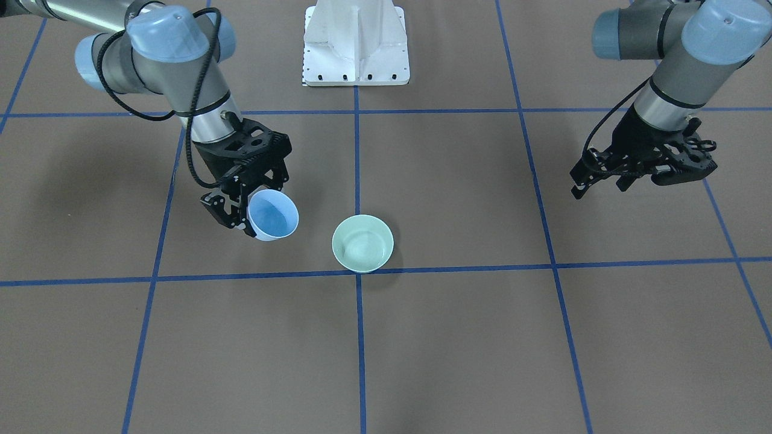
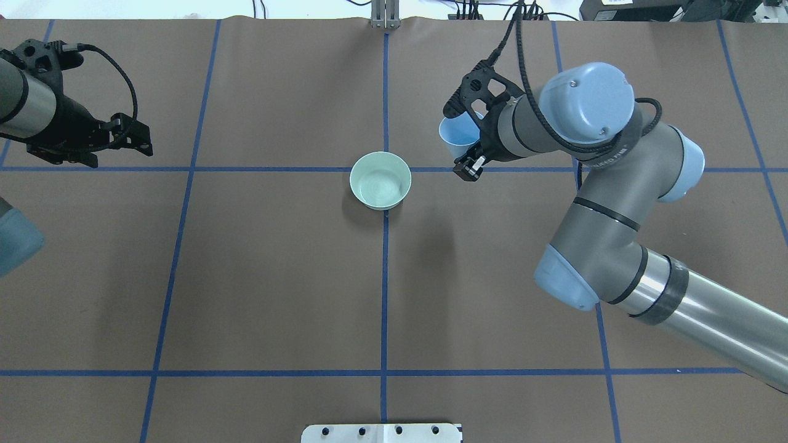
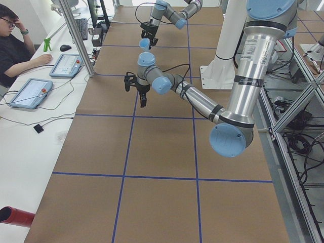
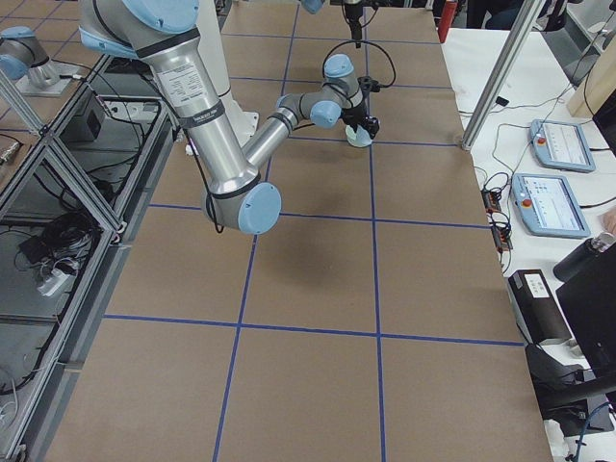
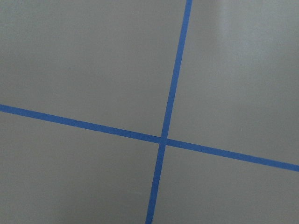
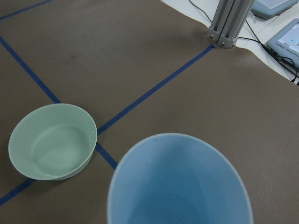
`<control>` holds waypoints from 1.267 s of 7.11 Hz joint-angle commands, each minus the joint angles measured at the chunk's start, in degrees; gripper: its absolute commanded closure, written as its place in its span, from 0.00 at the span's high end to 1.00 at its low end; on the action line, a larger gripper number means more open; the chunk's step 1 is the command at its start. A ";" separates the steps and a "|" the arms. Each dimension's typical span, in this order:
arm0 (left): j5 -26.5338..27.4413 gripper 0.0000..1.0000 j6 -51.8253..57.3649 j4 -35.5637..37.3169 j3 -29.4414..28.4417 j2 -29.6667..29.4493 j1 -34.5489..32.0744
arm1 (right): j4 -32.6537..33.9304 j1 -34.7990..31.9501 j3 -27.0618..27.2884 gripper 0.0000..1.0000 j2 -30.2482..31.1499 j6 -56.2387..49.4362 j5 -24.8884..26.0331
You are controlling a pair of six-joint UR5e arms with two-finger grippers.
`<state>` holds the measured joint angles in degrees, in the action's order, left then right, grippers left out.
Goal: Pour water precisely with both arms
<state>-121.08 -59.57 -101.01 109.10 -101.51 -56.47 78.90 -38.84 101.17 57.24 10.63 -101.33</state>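
brown tabletop [image 2: 277,277] with blue tape lines [image 2: 384,307], white desk [image 3: 30,131] alongside. right hand [image 2: 462,143] holds blue cup [image 1: 274,216] near green bowl [image 1: 362,243]; left hand [image 1: 600,187] wide, empty.

the right hand [image 2: 458,143] hides part of the blue cup [image 2: 450,131] overhead.
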 commanded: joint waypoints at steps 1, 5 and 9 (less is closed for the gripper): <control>-1.44 1.00 6.64 -0.07 -0.29 2.36 -2.41 | 11.60 2.79 -1.23 0.00 -5.45 -4.99 0.17; -2.58 1.00 11.14 -0.07 -1.26 3.78 -4.88 | 20.74 5.09 -13.26 0.00 -16.26 -8.51 0.96; -2.58 1.00 11.15 -0.15 -2.49 3.69 -4.79 | 35.76 8.41 -18.01 0.00 -24.43 -13.70 16.01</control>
<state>-123.66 -48.37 -101.16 106.93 -97.75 -61.33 110.24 -32.24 84.98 35.50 -2.15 -91.79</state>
